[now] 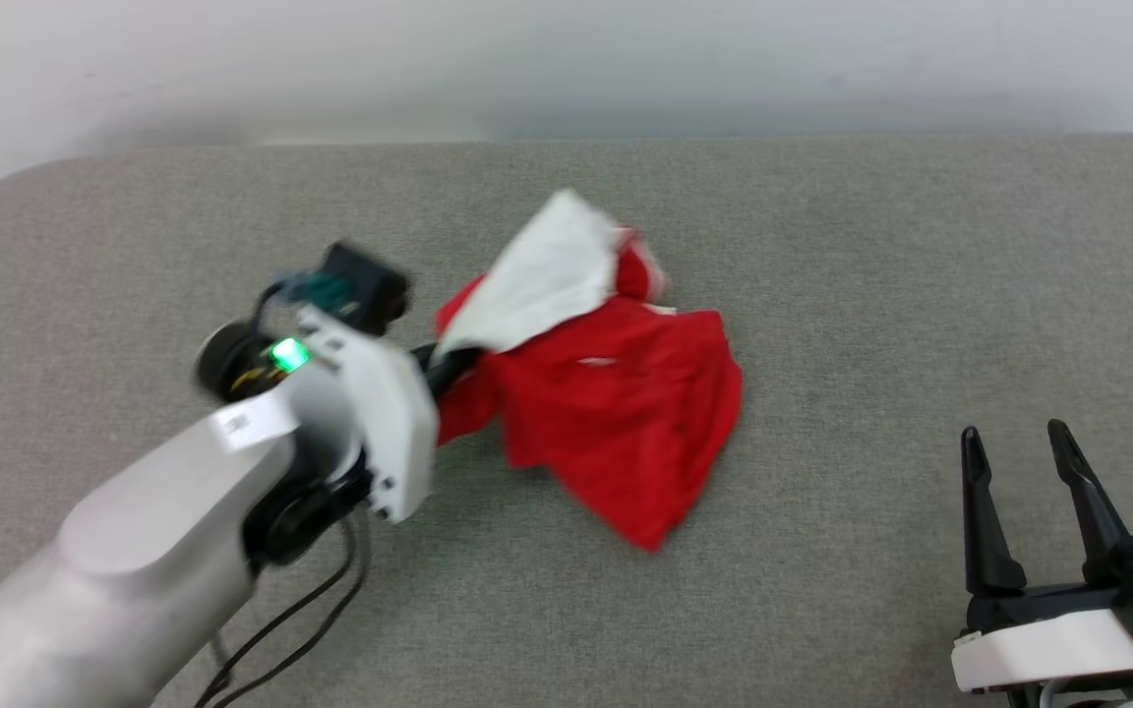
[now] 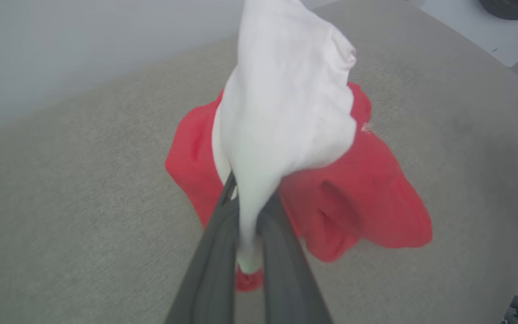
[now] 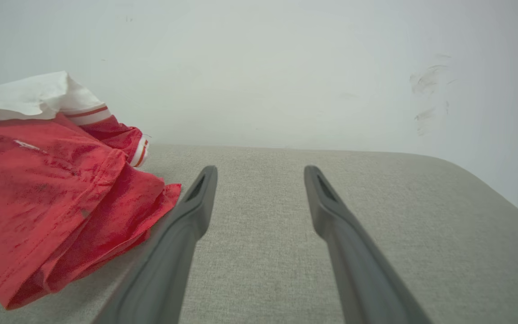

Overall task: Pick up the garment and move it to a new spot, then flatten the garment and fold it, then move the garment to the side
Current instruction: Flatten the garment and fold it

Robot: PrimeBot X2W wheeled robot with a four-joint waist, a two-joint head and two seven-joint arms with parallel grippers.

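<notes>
PrimeBot's left arm (image 1: 134, 551), a smooth pale-grey shell, carries a white angular wrist housing (image 1: 385, 413) with small dark screws, a glowing green light (image 1: 288, 354), a white paper label (image 1: 254, 423), a black camera block (image 1: 362, 285) and looping black cables (image 1: 301, 610). The right gripper (image 1: 1013, 430) has two long, tapering dark fingers (image 3: 340, 234) on a white base (image 1: 1048, 654).

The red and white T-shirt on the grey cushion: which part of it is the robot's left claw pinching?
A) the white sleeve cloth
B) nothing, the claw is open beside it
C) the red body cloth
A: in the left wrist view the left gripper is shut on the T-shirt, with white sleeve cloth bunched up out of its closed tips.
</notes>
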